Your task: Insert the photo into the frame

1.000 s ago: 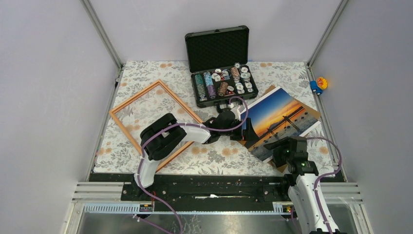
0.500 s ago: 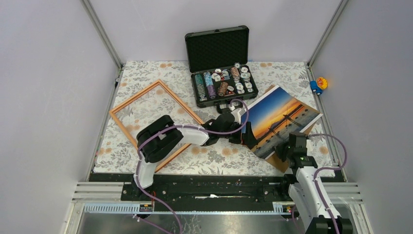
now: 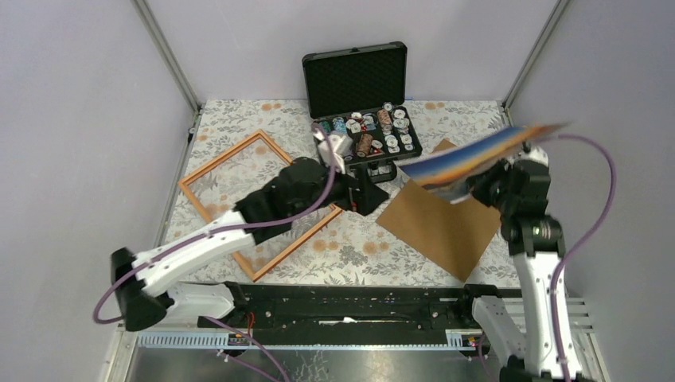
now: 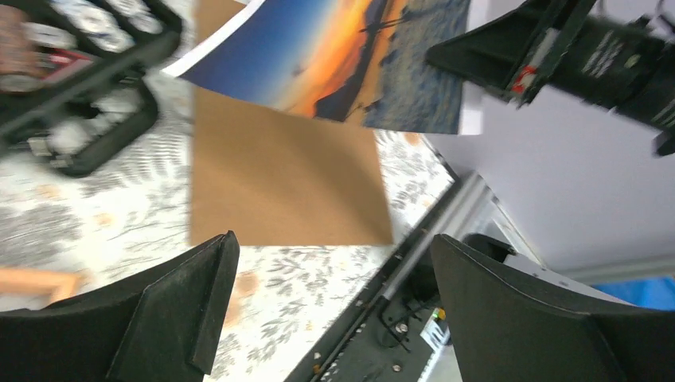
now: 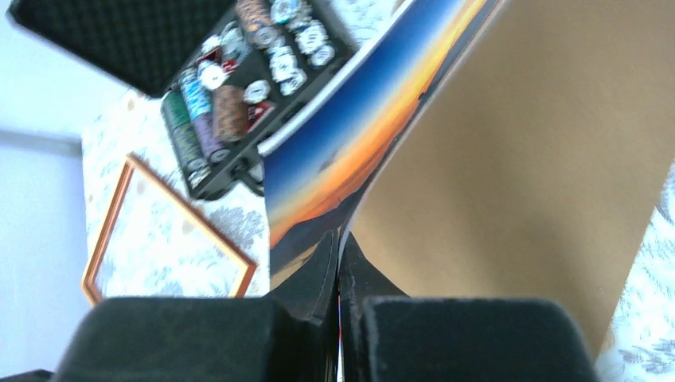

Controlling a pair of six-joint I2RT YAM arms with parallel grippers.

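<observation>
Sunset colours catch the eye on the right: the photo (image 3: pixel 470 155) is up in the air, clear of the tabletop (image 3: pixel 350 247). The right gripper (image 5: pixel 338 251) holds it by one edge, its two fingers pressed together on the print with no gap between them. From above the sheet looks nearly edge-on, a slanted band of blue and orange with its right end higher than its left. The left wrist view shows the printed side plainly, with its white border along one edge.

Directly beneath the photo, a brown cardboard backing board (image 3: pixel 438 223) lies flat on the floral cloth, not touching the print.

The frame (image 3: pixel 220 159) lies flat on the left half of the tabletop, turned corner-on like a diamond. The flowered cloth shows through its opening. It is well apart from the photo.

The left arm stretches out over the near right part of the frame. The left gripper (image 3: pixel 364 191) hangs between the frame and the cardboard with its fingers spread wide, holding nothing. It points toward the raised photo and the right arm.

Just beyond the left gripper, at the middle of the far edge, stands an open black poker chip case (image 3: pixel 354 79). Its lid is upright and stacks of chips sit in its tray.
</observation>
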